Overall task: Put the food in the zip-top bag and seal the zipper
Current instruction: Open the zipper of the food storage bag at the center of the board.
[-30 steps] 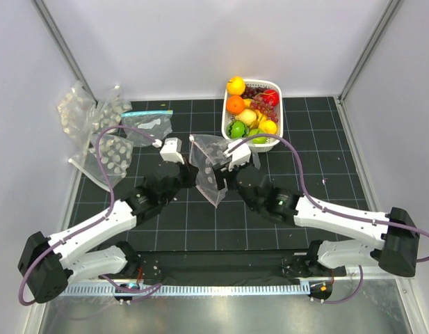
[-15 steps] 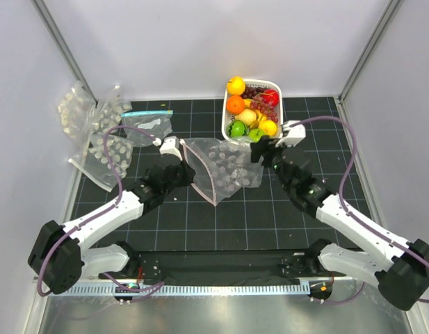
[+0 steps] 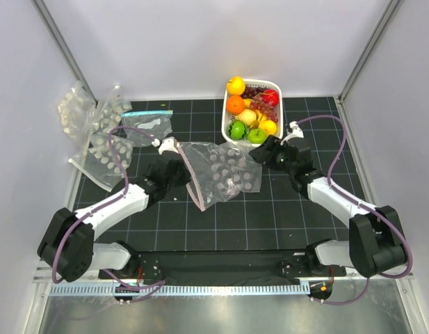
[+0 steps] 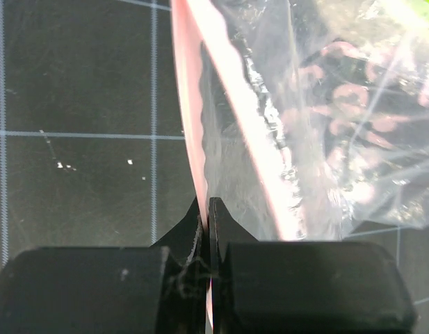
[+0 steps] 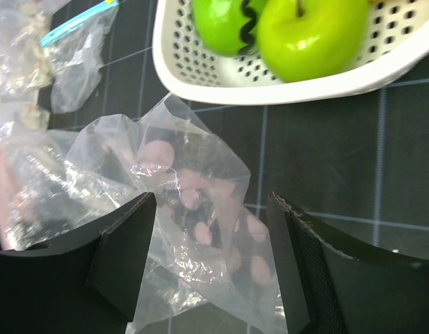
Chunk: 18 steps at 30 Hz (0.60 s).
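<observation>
Quick look from my end. The soft clear zip-top bag printed with white dots [image 3: 224, 174] is held up by its mouth above the black gridded table mat [image 3: 270, 216], between the two arms and just in front of the white perforated plastic basket [image 3: 226, 124].

My left gripper [image 3: 183, 174] has its fingers pressed together on the thin pinkish zipper strip [image 3: 192, 179] at the bag's mouth. In the left wrist view the strip [image 4: 200, 139] runs straight down into the closed fingertips [image 4: 221, 221], with the dotted plastic [image 4: 325, 125] billowing off to the right.

My right gripper [image 3: 268, 152] sits at the other end of the bag, right beside the basket, fingers spread wide. In its wrist view the bag [image 5: 193, 202] shows between the two black fingers [image 5: 127, 243]. Can't tell if they're touching it.

The fruit's all in the basket: shiny green apple [image 5: 304, 35] nearest, round orange [image 3: 235, 104] and yellow lemon [image 3: 236, 85] further back.

A pile of other clear dotted bags [image 3: 96, 129] sits off to the left.
</observation>
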Each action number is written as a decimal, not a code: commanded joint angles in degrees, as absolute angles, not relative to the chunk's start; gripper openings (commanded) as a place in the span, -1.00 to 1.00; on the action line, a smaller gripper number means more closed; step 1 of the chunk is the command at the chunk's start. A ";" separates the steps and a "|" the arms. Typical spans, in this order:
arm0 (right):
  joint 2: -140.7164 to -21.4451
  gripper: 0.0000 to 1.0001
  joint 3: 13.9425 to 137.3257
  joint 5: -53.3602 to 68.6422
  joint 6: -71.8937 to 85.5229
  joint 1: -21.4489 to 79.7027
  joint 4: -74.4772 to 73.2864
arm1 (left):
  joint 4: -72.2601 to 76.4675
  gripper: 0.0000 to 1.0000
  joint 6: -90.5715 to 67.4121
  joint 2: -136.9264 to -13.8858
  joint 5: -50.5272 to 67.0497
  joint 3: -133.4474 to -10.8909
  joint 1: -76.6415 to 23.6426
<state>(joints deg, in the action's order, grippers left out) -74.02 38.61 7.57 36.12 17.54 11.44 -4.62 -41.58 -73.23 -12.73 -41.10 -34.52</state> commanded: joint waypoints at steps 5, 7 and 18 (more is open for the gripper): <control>-74.18 0.30 38.41 15.81 39.90 17.58 18.62 | -3.96 -0.99 -41.75 -76.28 -10.99 -44.47 -32.35; -75.05 0.21 38.41 17.30 40.95 17.58 19.33 | -4.04 -0.99 -41.75 -76.64 -10.90 -44.56 -32.17; -76.11 0.14 39.90 19.86 41.04 17.67 16.70 | -4.04 -0.99 -42.28 -77.87 -9.85 -45.09 -31.20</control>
